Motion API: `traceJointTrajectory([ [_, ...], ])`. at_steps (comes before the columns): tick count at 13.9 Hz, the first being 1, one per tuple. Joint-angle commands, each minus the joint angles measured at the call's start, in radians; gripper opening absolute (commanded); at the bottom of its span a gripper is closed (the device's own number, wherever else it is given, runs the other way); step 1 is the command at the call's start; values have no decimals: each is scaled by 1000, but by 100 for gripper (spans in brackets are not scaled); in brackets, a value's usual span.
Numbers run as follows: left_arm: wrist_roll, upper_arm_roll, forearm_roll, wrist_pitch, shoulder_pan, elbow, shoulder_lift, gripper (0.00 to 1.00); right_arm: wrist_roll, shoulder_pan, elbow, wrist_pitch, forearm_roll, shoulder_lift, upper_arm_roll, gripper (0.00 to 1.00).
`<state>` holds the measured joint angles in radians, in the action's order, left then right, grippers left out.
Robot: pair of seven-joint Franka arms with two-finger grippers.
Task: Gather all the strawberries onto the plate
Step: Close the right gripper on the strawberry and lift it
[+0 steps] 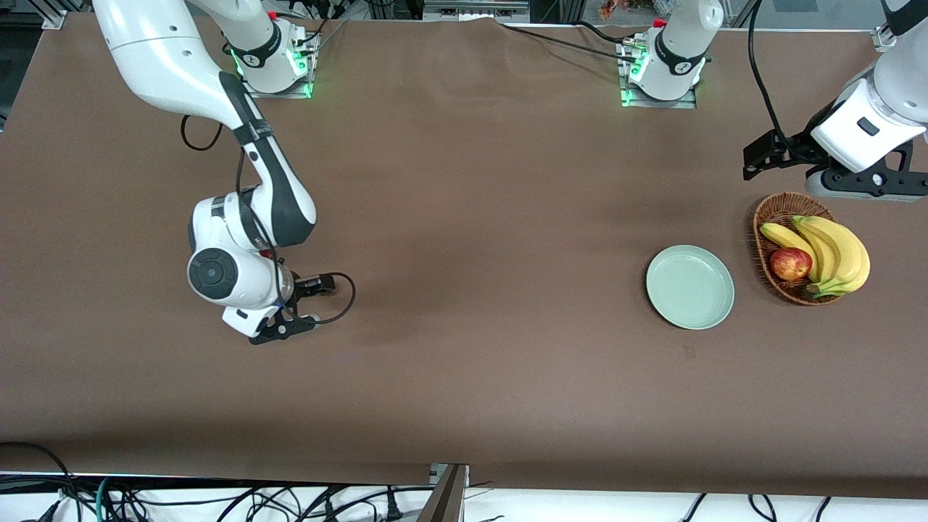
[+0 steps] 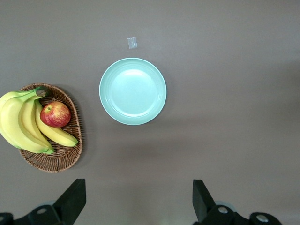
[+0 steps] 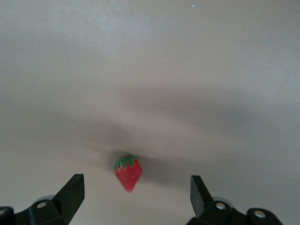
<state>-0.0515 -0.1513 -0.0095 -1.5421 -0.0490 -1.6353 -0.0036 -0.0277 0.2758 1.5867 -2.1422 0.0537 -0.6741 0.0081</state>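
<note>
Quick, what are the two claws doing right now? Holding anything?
Left claw: open, holding nothing, up over the table by the plate.
Right claw: open, empty, low over a strawberry.

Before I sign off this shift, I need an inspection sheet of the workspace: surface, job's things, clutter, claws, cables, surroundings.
Surface: brown cloth, small tag near the plate.
Job's things: plate bare; one strawberry on the cloth; others not seen.
Clutter: basket beside the plate, holding bananas and apple.
Claws: right claw open over the strawberry; left claw open above the cloth by the basket.
Cables: loops on the right arm, bundles at the table's edges.
Surroundings: white floor, metal framing past the table.
</note>
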Motion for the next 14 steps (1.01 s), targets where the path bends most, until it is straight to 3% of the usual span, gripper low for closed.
traceJointTrajectory([
  [1,-5,-8,-7,33,0,32,10,100,0,11,91,-92,17,27,-5,100],
  [4,-7,-8,-9,34,0,32,10,100,0,13,159,-171,17,27,-5,100],
  [10,2,-7,-9,34,-3,32,10,100,2,17,184,-174,30,27,4,99],
  [12,10,-5,-10,30,-5,34,14,100,2,19,184,-176,44,27,6,82],
  [14,10,-5,-9,28,-2,41,19,100,2,20,184,-177,44,27,6,54],
])
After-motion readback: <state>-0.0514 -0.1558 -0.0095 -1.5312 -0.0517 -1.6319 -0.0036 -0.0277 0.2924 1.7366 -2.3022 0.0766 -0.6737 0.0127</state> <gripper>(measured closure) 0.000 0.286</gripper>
